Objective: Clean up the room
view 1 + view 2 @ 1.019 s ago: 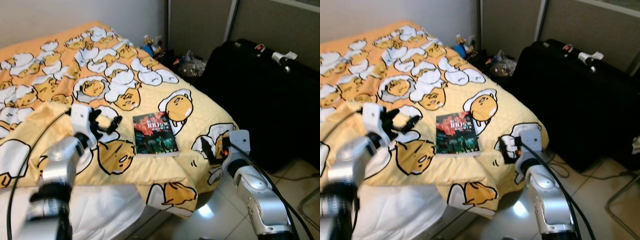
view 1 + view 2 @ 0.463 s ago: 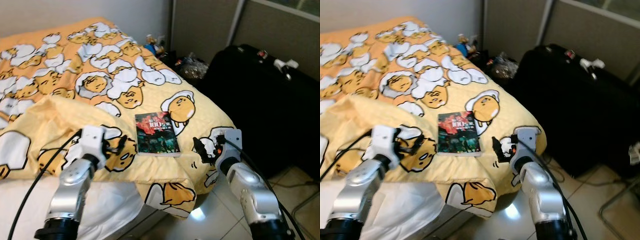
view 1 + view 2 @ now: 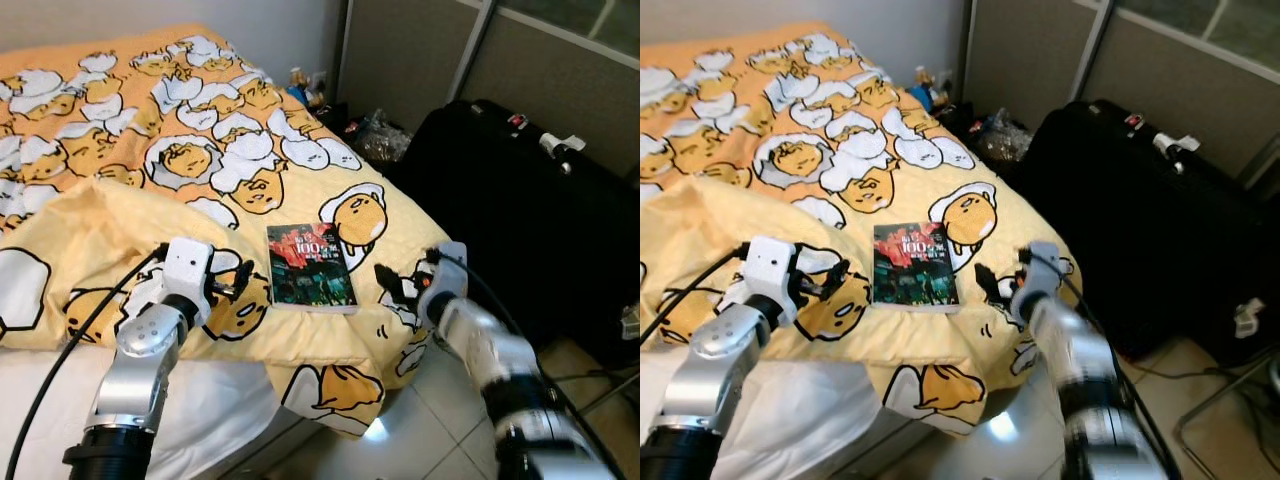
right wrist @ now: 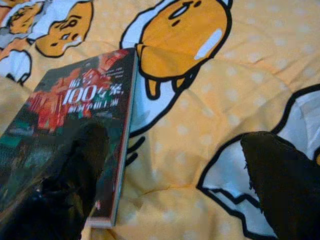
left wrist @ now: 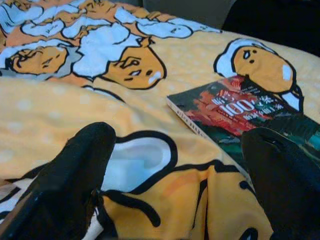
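Flanking book [image 3: 310,267], left fingers [image 5: 75,175], right fingers [image 4: 280,185] spread

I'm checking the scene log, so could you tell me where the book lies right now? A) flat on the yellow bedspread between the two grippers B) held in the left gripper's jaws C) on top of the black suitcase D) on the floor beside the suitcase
A: the book lies flat on the bedspread, with the left gripper and right gripper on either side, both open.
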Tool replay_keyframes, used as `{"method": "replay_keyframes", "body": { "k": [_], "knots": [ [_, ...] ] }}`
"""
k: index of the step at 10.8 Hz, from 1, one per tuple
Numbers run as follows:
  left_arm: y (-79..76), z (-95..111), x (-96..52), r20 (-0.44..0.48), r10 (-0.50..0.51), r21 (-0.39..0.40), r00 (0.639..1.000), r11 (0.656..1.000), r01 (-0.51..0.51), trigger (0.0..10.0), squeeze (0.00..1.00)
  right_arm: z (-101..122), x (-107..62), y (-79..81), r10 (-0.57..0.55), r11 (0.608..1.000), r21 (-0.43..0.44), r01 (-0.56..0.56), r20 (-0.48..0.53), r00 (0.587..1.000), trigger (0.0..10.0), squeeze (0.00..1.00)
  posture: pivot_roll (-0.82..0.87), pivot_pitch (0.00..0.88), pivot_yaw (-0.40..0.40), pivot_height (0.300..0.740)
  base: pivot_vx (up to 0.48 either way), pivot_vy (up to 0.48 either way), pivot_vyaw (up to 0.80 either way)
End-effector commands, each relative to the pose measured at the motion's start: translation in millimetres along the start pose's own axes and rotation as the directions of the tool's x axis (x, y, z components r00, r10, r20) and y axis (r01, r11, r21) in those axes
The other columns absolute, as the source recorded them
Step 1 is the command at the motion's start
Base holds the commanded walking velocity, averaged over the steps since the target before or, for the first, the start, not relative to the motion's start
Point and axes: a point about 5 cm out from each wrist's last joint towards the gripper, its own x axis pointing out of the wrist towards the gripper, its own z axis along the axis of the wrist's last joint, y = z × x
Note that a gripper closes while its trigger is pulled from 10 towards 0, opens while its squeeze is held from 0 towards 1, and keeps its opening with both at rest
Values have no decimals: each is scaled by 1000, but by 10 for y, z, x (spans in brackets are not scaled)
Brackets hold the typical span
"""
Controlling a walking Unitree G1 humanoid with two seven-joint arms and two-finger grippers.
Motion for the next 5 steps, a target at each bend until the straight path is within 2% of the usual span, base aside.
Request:
{"method": "replay_keyframes", "body": {
  "k": [1,2,3,5],
  "knots": [
    [6,98,-10,25,-15,10,1000,1000,15,10000,0,92,11,-53,-16,1000,21,15,20,1000,10000,0,71,0,-70,740,0,0,0],
    [34,147,-61,28,-49,3,998,999,49,10000,0,205,64,-8,20,999,32,-21,29,999,10000,0,71,0,-64,740,0,0,0],
    [82,252,-90,43,-107,-8,993,994,108,10000,0,311,101,0,41,992,118,-46,47,998,10000,1000,75,0,-55,740,0,0,0],
    [127,461,-138,37,-239,50,970,970,237,10000,0,359,129,6,52,979,194,-59,40,998,10000,1000,102,0,-55,740,0,0,0]
  ]
}}
